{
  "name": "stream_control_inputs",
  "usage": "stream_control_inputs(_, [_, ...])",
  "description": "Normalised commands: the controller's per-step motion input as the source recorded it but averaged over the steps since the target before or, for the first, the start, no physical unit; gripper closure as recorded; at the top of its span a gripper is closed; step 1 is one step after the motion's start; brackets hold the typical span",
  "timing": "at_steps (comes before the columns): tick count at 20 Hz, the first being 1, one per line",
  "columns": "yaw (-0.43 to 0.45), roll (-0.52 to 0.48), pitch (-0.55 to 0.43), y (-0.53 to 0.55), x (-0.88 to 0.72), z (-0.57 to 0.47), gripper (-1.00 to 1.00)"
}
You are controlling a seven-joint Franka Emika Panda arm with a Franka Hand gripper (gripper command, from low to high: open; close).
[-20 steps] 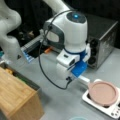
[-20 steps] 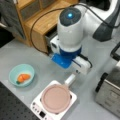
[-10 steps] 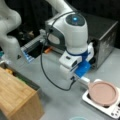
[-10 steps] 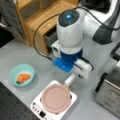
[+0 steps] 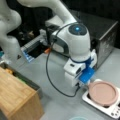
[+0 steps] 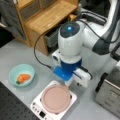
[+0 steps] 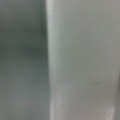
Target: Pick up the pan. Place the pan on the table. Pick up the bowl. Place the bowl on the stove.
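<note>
Sitting on the stove, the pan lies just below the hand in a front view, the hand low at the pan's rim; cannot tell whether its fingers are apart or together. Bowl rests on the table well to the left, something orange inside. Wrist view shows only blurred grey.

We see the pan on the stove uncovered from above; hand crowds its rim; open worktop toward the bowl; toaster oven blocks opposite side
</note>
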Motion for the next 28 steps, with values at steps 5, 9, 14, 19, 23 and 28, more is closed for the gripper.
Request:
stream_control_inputs(5, [0.012,0.056,0.046,-0.06,0.23,-0.01,-1.0])
stream_control_inputs(9, [0.02,0.026,0.064,-0.05,0.19,0.04,1.0])
stream_control_inputs(14, [0.021,0.02,0.081,-0.01,0.15,0.06,1.0])
stream_control_inputs(19, [0.024,0.016,0.079,0.02,0.06,0.06,1.0])
stream_control_inputs(23, [0.035,0.012,0.074,-0.01,0.0,0.03,1.0])
stream_control_inputs(28, [0.063,0.007,0.07,-0.04,-0.03,0.04,1.0])
